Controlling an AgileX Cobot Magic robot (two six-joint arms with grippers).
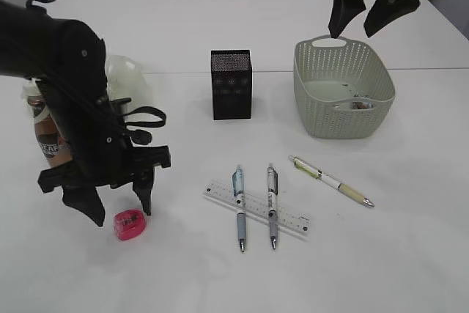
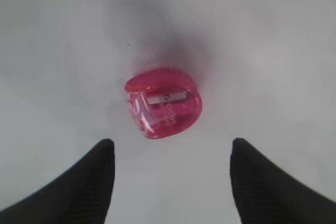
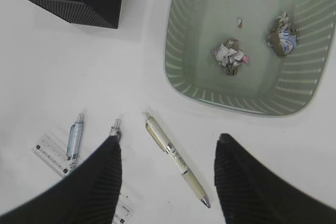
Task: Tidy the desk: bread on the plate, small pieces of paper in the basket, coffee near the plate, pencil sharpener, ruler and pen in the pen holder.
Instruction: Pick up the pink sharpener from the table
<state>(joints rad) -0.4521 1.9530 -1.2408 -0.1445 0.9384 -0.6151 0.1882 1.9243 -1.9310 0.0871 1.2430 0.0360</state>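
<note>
Coffee [image 1: 45, 126]: you have one bottle at the far left, mostly hidden behind the left arm.
Plate [image 1: 130, 78]: one pale green dish, at the bottle's 2 o'clock.
Left gripper [image 1: 117, 210]: jaws spread, holding nothing, hovering low over the desk [image 1: 220, 27].
Pencil sharpener [image 1: 130, 225]: one, pink, on the desk just beside the spread fingertips.
Pen holder [image 1: 231, 84]: one black box, upright at centre.
Ruler [image 1: 256, 208]: one, lying under two pens.
Pens: you count three; two [image 1: 239, 207] [image 1: 272, 204] across the ruler, one [image 1: 331, 180] at its 2 o'clock.
Basket [image 1: 342, 88]: one; two paper balls [image 3: 229, 55] [image 3: 282, 34] inside.
Right gripper [image 1: 357, 20]: jaws spread, empty, above the basket's far rim.
</note>
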